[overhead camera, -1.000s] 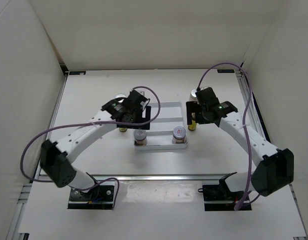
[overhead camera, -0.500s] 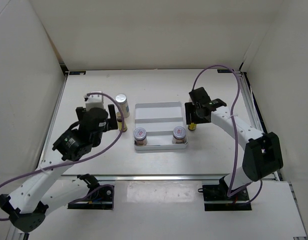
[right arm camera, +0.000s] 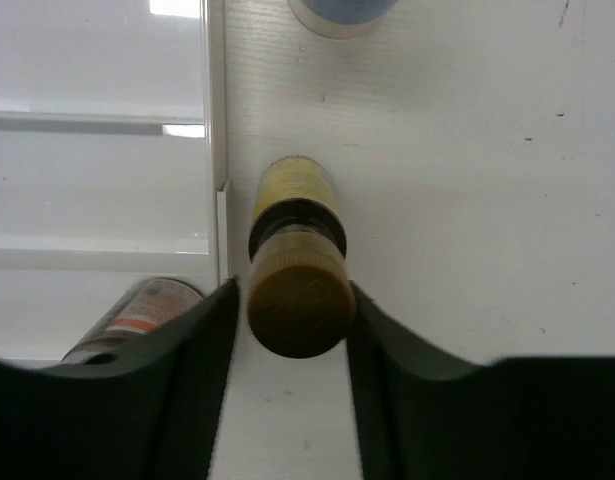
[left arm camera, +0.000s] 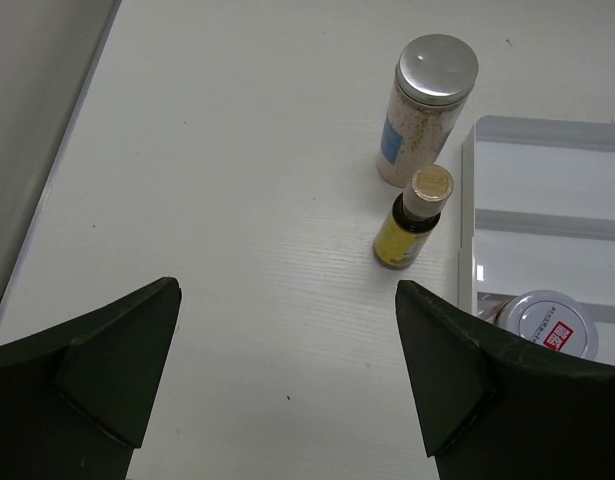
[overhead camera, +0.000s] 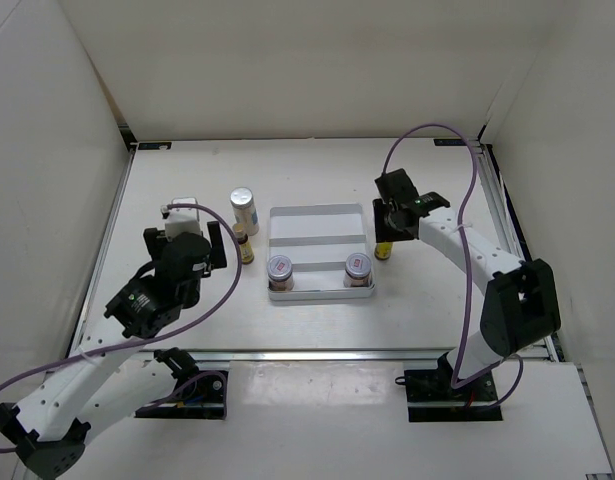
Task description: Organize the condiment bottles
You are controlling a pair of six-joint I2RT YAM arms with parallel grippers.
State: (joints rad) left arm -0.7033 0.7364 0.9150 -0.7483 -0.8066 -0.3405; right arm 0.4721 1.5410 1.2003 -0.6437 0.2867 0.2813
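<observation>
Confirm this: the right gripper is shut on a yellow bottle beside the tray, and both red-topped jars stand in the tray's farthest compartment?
No: in the top external view both red-topped jars stand in the tray's nearest compartment. The rest holds.

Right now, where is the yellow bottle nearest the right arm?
In the top view, the yellow bottle stands just right of the white tray, its cap clamped in the right gripper.

overhead view spans table (overhead camera: 177, 190); wrist views look down close, sharing tray (overhead camera: 317, 225).
</observation>
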